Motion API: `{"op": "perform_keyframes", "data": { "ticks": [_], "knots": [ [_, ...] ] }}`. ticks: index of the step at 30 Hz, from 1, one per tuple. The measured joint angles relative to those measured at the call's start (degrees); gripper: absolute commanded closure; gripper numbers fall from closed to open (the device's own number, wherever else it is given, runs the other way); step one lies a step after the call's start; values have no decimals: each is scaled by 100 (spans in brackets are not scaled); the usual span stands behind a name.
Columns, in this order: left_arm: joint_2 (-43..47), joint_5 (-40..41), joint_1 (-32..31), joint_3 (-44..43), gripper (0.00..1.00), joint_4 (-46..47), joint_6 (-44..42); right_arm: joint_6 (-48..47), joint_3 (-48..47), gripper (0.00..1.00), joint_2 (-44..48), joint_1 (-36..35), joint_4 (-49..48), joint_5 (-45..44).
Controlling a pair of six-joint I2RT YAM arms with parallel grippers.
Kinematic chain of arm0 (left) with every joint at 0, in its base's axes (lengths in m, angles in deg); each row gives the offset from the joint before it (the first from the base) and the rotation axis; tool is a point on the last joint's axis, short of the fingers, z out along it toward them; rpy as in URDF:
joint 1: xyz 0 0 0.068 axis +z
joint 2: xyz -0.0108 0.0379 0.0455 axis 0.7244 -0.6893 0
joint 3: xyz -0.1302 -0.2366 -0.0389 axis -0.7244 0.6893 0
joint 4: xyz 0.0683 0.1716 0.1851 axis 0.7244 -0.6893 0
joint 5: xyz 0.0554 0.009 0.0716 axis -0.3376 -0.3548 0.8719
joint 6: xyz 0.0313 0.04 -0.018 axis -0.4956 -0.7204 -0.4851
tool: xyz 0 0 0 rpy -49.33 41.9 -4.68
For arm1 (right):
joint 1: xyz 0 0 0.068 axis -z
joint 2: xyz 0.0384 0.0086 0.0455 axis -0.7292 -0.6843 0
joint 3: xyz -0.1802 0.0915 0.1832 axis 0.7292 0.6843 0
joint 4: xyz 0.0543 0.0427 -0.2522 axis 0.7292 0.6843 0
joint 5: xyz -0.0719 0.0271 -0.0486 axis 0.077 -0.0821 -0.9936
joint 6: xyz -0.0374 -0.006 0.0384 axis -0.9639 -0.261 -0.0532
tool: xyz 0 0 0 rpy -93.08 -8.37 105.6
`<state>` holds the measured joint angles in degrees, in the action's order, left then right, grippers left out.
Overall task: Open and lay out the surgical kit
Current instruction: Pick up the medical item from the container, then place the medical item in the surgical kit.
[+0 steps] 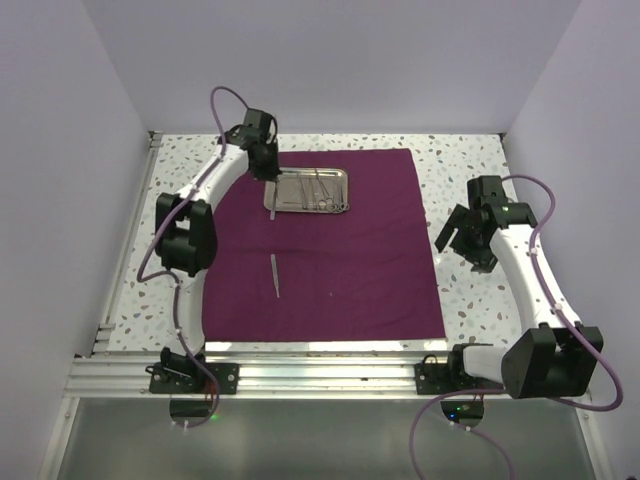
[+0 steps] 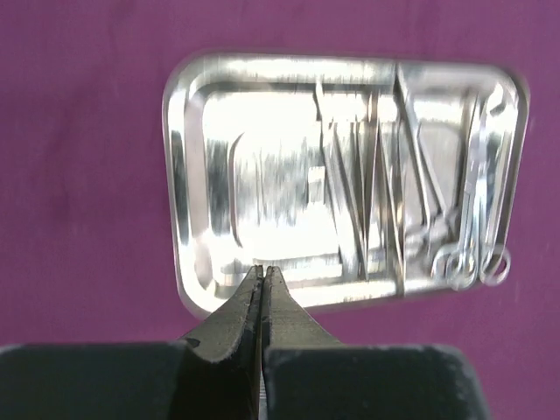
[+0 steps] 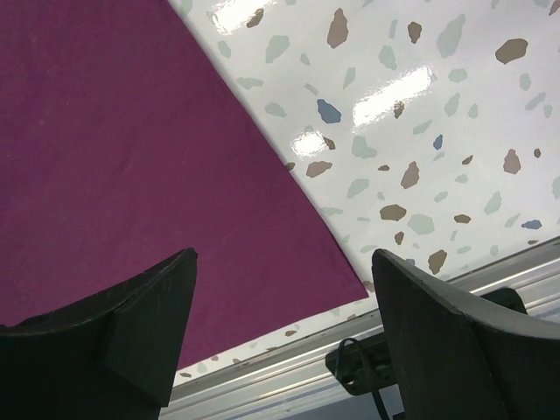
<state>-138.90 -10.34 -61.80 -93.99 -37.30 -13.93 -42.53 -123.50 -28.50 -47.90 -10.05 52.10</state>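
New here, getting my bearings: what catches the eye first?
The dark purple cloth spread flat across the speckled table, with a shiny steel tray of slim instruments near its far edge. One instrument lies alone on the cloth's left half; the left gripper hangs shut above the tray.

instruments (image 1: 318, 190) in tray (image 1: 290, 195) too small to tell apart at upper centre of top view, glare-blurred in left wrist view, tray's lower edge partly hidden behind left jaws, slim tool (image 1: 275, 275) on cloth (image 1: 350, 270) too small to identify, cloth cut off at left edge of right wrist view
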Motion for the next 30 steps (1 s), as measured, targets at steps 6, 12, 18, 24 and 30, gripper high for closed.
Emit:
{"op": "perform_keyframes", "data": {
  "ticks": [6,12,18,24,30],
  "knots": [
    [1698,275,-411,2487,100,162,208,0,144,15,203,0,-22,26],
    [2684,356,-966,4247,100,319,557,0,264,15,286,0,-13,24],
    [2719,511,-1132,4583,53,291,758,-4,280,15,286,0,-4,22],
    [2435,944,-1130,3585,43,103,785,-13,278,15,286,0,33,-9],
    [1305,1322,-1097,1582,49,164,592,-20,203,15,282,-2,109,-114]
  ]
}}
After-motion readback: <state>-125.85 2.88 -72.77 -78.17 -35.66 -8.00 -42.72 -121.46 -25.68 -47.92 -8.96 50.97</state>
